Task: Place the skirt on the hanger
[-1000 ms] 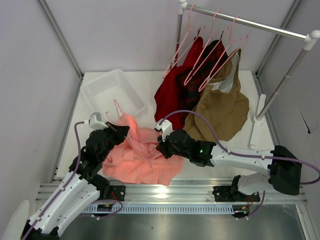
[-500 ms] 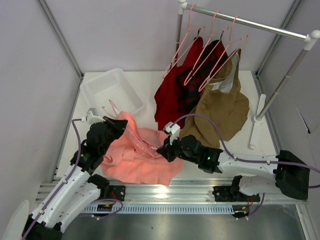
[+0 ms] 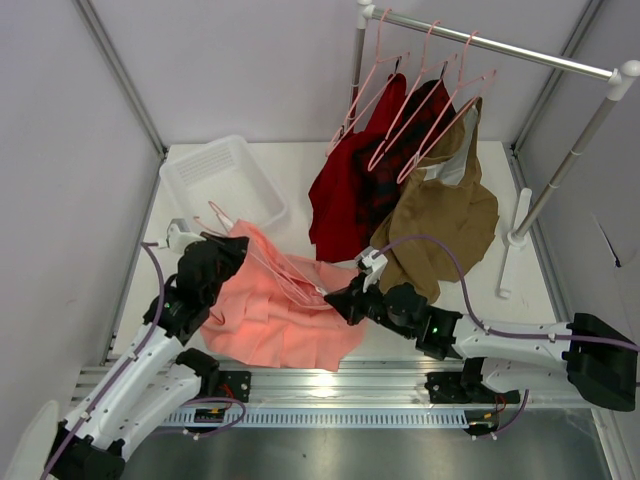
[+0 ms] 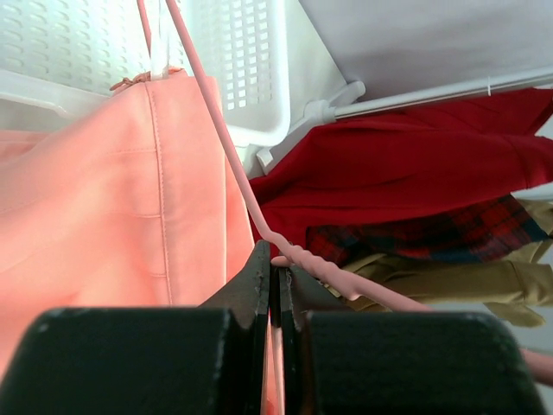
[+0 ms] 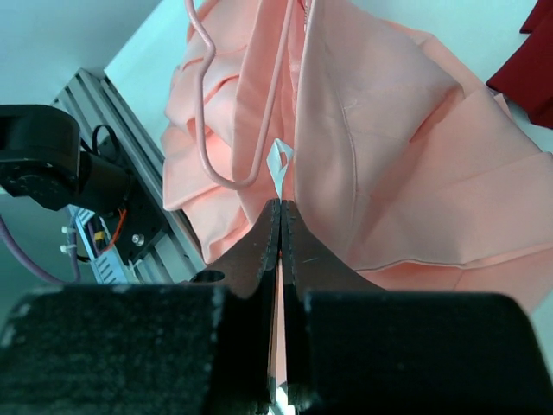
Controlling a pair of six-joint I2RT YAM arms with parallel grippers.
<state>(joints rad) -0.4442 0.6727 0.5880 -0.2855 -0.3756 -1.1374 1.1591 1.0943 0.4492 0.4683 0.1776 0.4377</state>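
right gripper (image 3: 337, 297): now further right, pinched on skirt (image 3: 270, 325) loop | left gripper (image 3: 238, 250): shifted left, pinched on hanger (image 3: 276, 266)

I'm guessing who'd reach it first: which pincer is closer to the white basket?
Left. The left pincer, gripping the hanger, sits close to the white basket; the right pincer, pinching the skirt, is farther right.

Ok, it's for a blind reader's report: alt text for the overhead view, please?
A salmon-pink skirt lies heaped near the front of the table, with the left gripper shut near the neck of a pale-pink hanger across it and the right gripper shut on a skirt loop. Behind, a dark red garment and a tan garment hang on a silver rail.
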